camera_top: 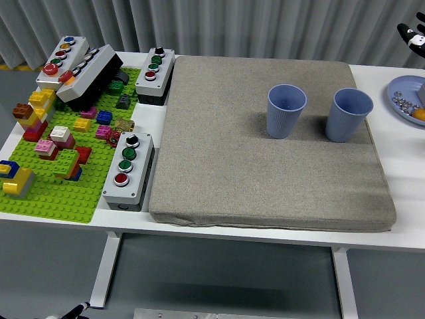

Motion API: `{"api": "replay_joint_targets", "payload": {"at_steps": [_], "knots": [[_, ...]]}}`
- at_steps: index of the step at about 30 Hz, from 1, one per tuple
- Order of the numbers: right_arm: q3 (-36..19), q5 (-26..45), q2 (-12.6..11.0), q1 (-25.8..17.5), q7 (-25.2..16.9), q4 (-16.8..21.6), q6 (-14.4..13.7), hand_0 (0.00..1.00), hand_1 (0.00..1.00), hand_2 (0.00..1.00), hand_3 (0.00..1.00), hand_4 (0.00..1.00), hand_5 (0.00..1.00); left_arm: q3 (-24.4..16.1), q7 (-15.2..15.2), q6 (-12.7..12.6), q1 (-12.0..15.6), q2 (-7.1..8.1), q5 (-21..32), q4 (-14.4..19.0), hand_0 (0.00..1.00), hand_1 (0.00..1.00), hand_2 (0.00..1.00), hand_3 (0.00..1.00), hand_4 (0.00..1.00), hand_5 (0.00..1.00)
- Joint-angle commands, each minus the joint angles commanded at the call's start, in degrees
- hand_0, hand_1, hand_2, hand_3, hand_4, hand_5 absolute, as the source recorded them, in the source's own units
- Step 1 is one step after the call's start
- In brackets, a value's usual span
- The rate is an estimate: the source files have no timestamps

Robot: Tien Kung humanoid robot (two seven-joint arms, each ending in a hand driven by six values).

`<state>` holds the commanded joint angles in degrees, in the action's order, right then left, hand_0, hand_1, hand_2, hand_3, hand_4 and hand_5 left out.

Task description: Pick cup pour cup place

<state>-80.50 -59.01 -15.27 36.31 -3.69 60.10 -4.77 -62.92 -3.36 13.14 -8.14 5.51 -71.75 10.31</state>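
Grey woven mat [265, 166] carries two ribbed blue cups [286, 110], upright.

Mat centre and near half: bare grey mat [265, 179], open to a hand.
Obstacles at 12 to 1 o'clock: left cup [286, 110] and right cup [350, 114], upright, a gap between them.
9 o'clock: button boxes [128, 169], brick plate [60, 189].
2 o'clock: blue plate [404, 100].

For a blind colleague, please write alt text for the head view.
Two blue cups, the left cup and the right cup, stand upright and apart on a grey mat on a white table. A green brick baseplate with button boxes lies left; a robot hand shows top right.
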Motion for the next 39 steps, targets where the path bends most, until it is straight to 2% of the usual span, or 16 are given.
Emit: {"api": "replay_joint_targets", "payload": {"at_steps": [6, 13, 18, 21, 27, 39], "knots": [[0.8, -1.1, -0.5, -3.2, 0.5, 2.5, -0.6, 0.946, 0.905, 0.998, 0.998, 0.86, 0.251, -0.2, 0.0, 0.0, -0.1, -0.1, -0.2, 0.0, 0.83, 0.839, 0.872, 0.805, 0.634, 0.998], [0.2, -2.2, -0.6, -9.4, 0.8, 7.1, -1.4, 0.94, 0.9, 0.996, 0.998, 0.854, 0.249, -0.2, 0.1, 0.0, 0.0, -0.21, -0.4, 0.0, 0.83, 0.839, 0.872, 0.806, 0.634, 0.998], [-0.1, -3.3, -0.8, -16.7, 0.9, 12.2, -1.7, 0.946, 0.899, 0.996, 0.99, 0.851, 0.245, -0.4, 0.1, 0.0, 0.1, -0.24, -0.8, 0.0, 0.83, 0.839, 0.872, 0.806, 0.634, 0.998], [0.8, -2.5, -1.1, -20.0, 0.1, 13.5, -2.1, 0.946, 0.899, 0.996, 0.99, 0.851, 0.245, -0.4, 0.1, 0.0, 0.1, -0.29, -0.9, 0.0, 0.83, 0.839, 0.872, 0.806, 0.634, 0.998], [3.3, -2.9, -0.4, -23.4, -0.3, 14.1, -1.5, 0.956, 0.907, 0.998, 0.996, 0.848, 0.24, -0.1, 0.1, 0.2, 0.0, -0.38, -1.1, 0.0, 0.83, 0.839, 0.871, 0.806, 0.634, 0.998], [6.8, -1.2, 0.8, -24.6, -1.2, 10.9, -1.7, 0.949, 0.908, 0.998, 0.996, 0.842, 0.232, 0.3, 0.0, 0.3, 0.2, -0.38, -1.1, 0.0, 0.831, 0.839, 0.872, 0.806, 0.634, 0.998]]}}
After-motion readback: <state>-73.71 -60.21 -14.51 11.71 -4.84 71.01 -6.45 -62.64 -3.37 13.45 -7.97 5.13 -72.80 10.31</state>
